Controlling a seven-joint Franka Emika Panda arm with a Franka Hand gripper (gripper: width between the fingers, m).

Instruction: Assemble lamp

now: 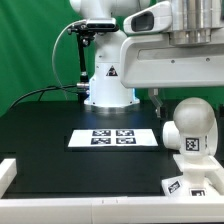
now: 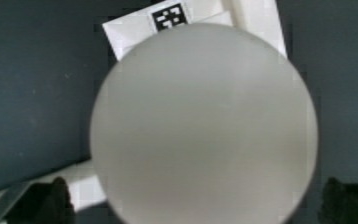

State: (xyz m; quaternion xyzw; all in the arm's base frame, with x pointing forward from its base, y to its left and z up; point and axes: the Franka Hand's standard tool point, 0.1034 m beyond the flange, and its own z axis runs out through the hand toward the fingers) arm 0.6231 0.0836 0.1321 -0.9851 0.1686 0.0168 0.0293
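Observation:
The round white bulb (image 1: 190, 122) stands upright at the exterior view's right, a tag on its front. It rests on the boxy white base (image 1: 195, 186), which shows two tags. In the wrist view the bulb (image 2: 202, 120) fills the picture, with a tagged white part of the base (image 2: 167, 18) behind it. My gripper (image 2: 194, 203) is open and straddles the bulb. Its dark fingertips (image 2: 43, 203) stand on either side, with a gap on both sides. Both fingers show just beside the bulb. The shade is partly hidden behind the bulb.
The marker board (image 1: 113, 138) lies flat on the black table, in front of the arm's white pedestal (image 1: 106, 85). A white rim (image 1: 60, 205) runs along the table's front and left edges. A green backdrop stands behind.

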